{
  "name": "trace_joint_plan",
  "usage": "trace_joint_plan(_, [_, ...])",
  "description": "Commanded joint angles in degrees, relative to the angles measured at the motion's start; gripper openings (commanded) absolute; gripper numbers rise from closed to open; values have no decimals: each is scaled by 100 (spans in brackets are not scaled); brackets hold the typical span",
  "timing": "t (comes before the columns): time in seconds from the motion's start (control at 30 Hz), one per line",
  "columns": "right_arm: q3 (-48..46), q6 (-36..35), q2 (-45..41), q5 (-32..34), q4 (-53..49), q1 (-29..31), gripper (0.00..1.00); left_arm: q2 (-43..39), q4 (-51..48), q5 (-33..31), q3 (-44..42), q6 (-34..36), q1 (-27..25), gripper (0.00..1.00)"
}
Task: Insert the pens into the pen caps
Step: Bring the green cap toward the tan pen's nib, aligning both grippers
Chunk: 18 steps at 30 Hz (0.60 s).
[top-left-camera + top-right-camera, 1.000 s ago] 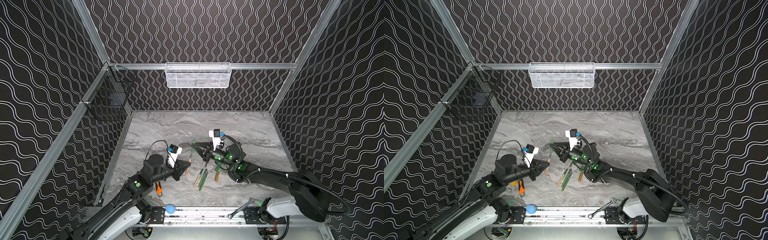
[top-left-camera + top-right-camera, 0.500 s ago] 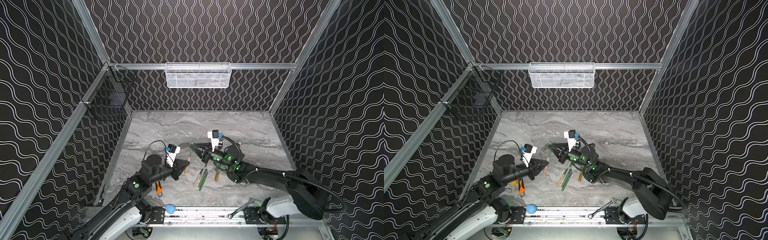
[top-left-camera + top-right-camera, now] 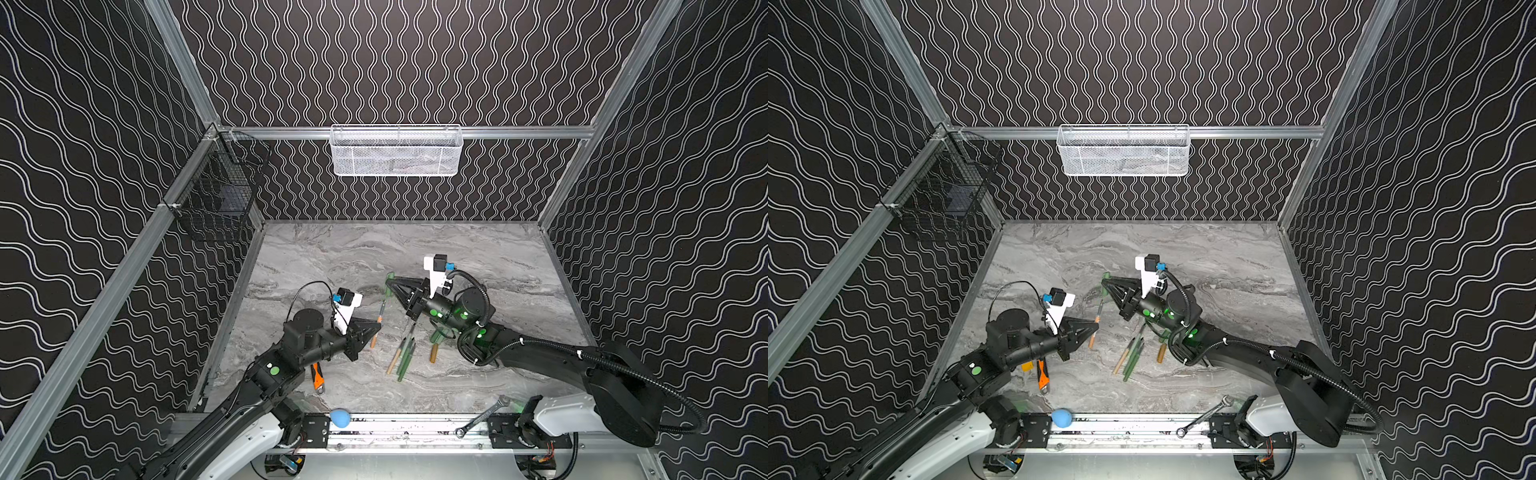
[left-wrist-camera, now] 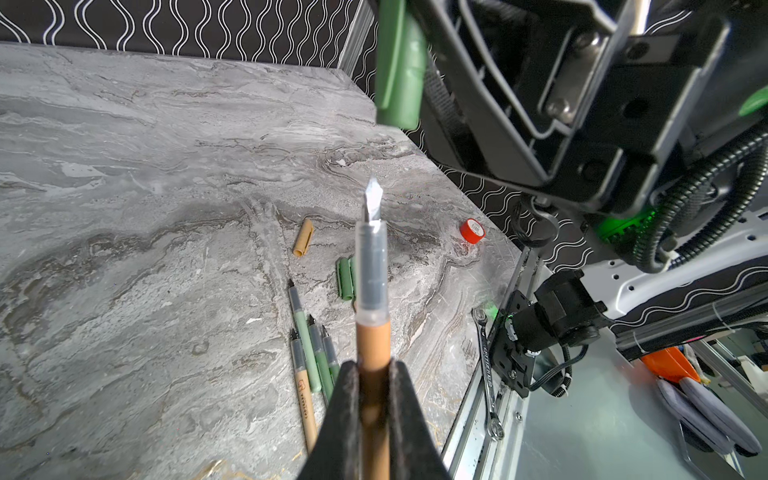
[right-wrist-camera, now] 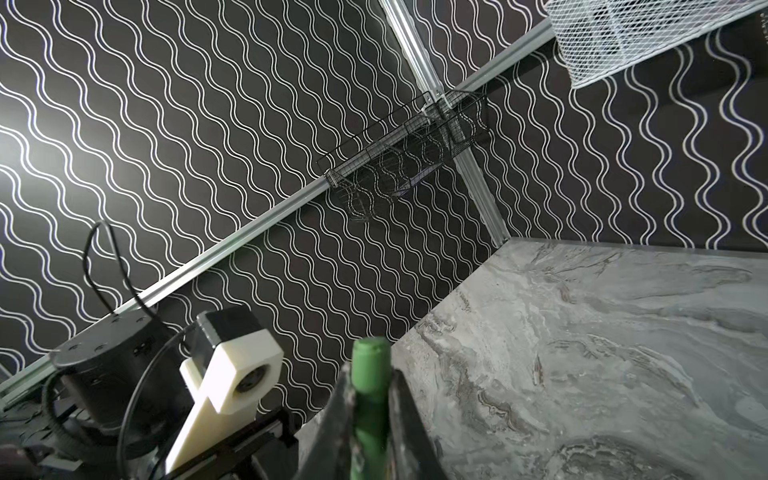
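Note:
My left gripper (image 4: 374,365) is shut on a tan-orange pen (image 4: 372,291), whose clear grip and pale nib point up at a green pen cap (image 4: 399,70). My right gripper (image 5: 370,374) is shut on that cap (image 5: 370,361), which stands just above and beyond the nib with a gap between them. In both top views the held pen (image 3: 377,324) (image 3: 1096,322) sits below the held cap (image 3: 389,286) (image 3: 1106,284). Several loose pens (image 3: 401,353) lie on the marble. A tan cap (image 4: 303,237) and green caps (image 4: 345,278) lie near them.
An orange-handled utility knife (image 3: 318,374) and a yellow block (image 3: 1027,366) lie by the left arm. A steel wrench (image 3: 482,417) and a blue ball (image 3: 340,417) rest on the front rail. A red roll (image 4: 472,230) lies near the right wall. A white basket (image 3: 395,149) and a black basket (image 3: 220,195) hang on the walls.
The right gripper with the green cap has shifted slightly above the pen's tip. The left gripper with the pen has hardly moved. Both grips are unchanged.

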Motion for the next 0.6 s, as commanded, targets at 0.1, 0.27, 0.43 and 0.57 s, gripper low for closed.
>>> trace_joint_plan(0.1, [99,-24,98,-95,43,-10,2,-49,196,-12,-29,-8,7,0])
trace_joint_plan(0.27, [91,82,201,-276,205,-8,2,-14,187,-29,-1,17,6,0])
trace_joint_plan(0.43, [107,124,231,-334,263,-5,2,-60,164,-90,0,17,7,0])
trace_joint_plan(0.57, [99,168,280,-391,295,-14,2,-101,138,-122,-9,20,2,0])
